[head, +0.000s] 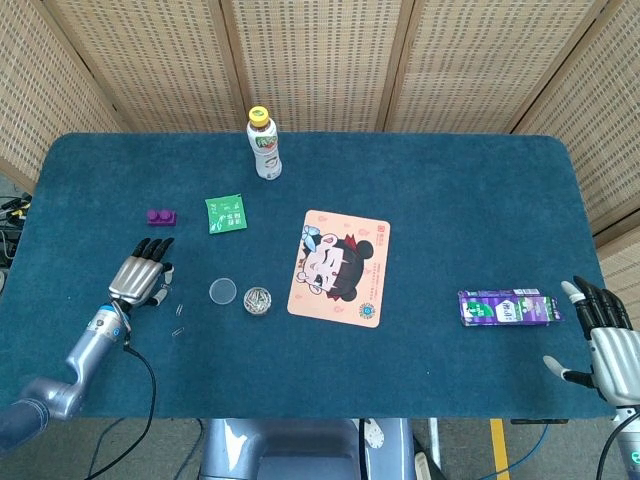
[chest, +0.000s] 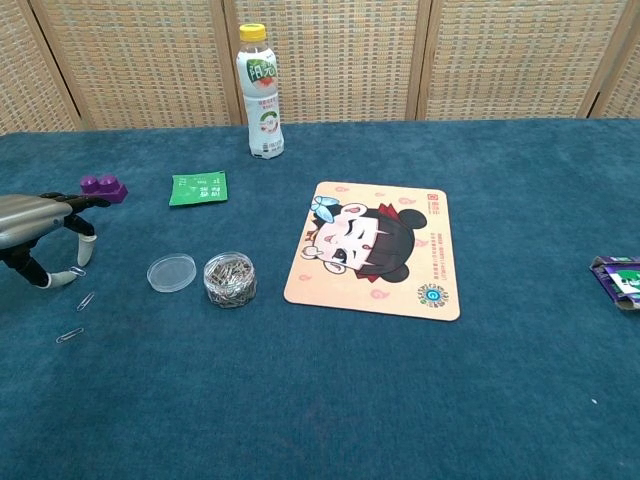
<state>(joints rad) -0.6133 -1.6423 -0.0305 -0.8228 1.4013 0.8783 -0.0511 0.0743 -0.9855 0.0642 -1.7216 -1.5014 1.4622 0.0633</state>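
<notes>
Left hand (chest: 38, 232) is poised, fingers spread and empty, over loose paper clips (chest: 78, 300) at the desk's (head: 450, 190) 8 o'clock, while the right hand (head: 606, 335) is held wide at 4 o'clock beside the purple carton (head: 508, 307).

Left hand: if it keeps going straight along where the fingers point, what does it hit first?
Probably the purple block. In the head view the left hand points up the table, roughly toward it, over bare cloth between. The loose paper clips lie beside and behind the hand. Depth is uncertain.
</notes>
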